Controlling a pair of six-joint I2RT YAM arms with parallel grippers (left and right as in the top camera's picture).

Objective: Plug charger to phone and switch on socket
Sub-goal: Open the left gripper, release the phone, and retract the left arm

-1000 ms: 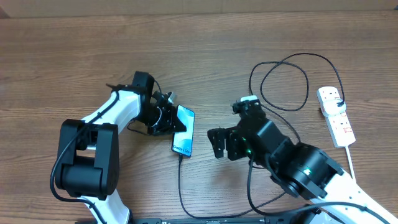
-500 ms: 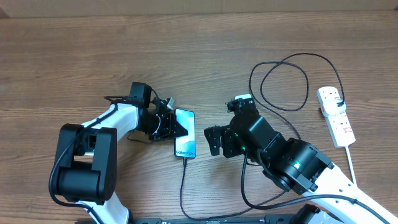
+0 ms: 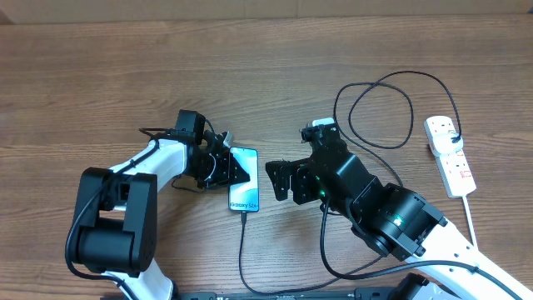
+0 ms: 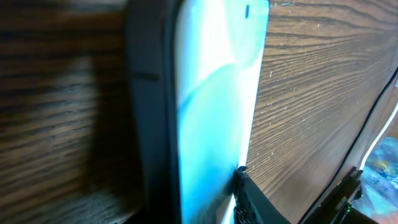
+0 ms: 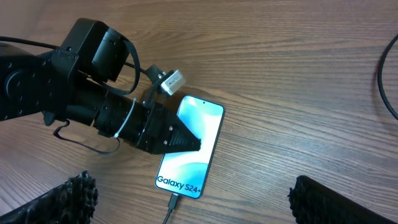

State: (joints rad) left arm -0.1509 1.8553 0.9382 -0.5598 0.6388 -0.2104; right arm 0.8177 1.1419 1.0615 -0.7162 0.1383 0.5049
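Phone (image 3: 244,191) lies on the table (image 3: 83,67), cable (image 3: 241,250) plugged in. We cannot tell our left pincer (image 3: 237,171) grip; right pincer (image 3: 279,181) gapes empty.

Even bright light; left wrist view blurred, screen glare.

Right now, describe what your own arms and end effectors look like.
Both arms have white shells with black joints and thin black cables alongside. The left arm has a bulky black base; the left end effector is black and tapers to a point. The right arm shows small green lights; the right end effector is black with knobbly finger pads.
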